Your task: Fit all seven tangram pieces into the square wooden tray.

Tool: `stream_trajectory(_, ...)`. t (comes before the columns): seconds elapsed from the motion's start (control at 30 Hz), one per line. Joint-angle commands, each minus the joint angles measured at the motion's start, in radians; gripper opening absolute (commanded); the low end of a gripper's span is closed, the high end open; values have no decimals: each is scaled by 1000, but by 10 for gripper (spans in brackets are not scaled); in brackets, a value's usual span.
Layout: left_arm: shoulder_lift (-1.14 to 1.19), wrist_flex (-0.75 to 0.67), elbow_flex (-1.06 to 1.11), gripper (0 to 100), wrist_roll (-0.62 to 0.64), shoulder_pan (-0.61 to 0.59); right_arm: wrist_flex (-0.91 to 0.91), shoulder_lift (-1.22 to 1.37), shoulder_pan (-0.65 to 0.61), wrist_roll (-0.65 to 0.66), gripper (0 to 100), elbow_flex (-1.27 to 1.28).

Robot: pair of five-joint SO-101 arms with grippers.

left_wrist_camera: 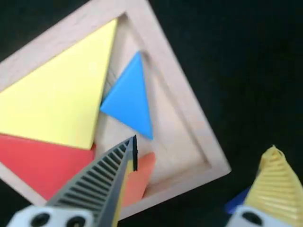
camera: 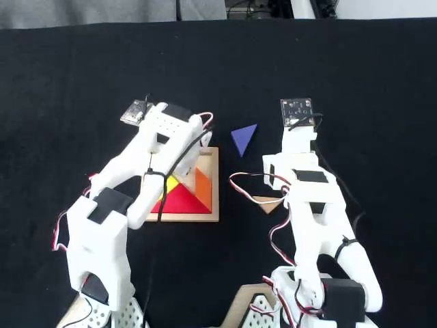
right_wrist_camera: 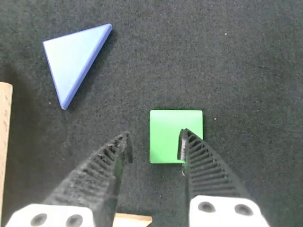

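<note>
The square wooden tray holds a large yellow triangle, a red piece, an orange piece and a small light-blue triangle lying loose in its bare corner. My left gripper hangs open above that corner with nothing in it. A darker blue triangle lies on the cloth just beyond the tray. My right gripper is open over a green square, one fingertip above the square's edge.
A tan wooden piece lies on the black cloth between the tray and the right arm's base. The tray's rim is well to the left of the right gripper. Open cloth stretches beyond both arms.
</note>
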Motion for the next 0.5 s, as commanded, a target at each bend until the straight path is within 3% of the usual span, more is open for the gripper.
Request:
stream_trajectory(0.0, 2, 0, -74, 398, -8, -68, -2, -44, -14, 0, 166, -2)
stream_trajectory(0.47, -11, 9, -70, 401, -8, -114, 12, -44, -14, 0, 166, -8)
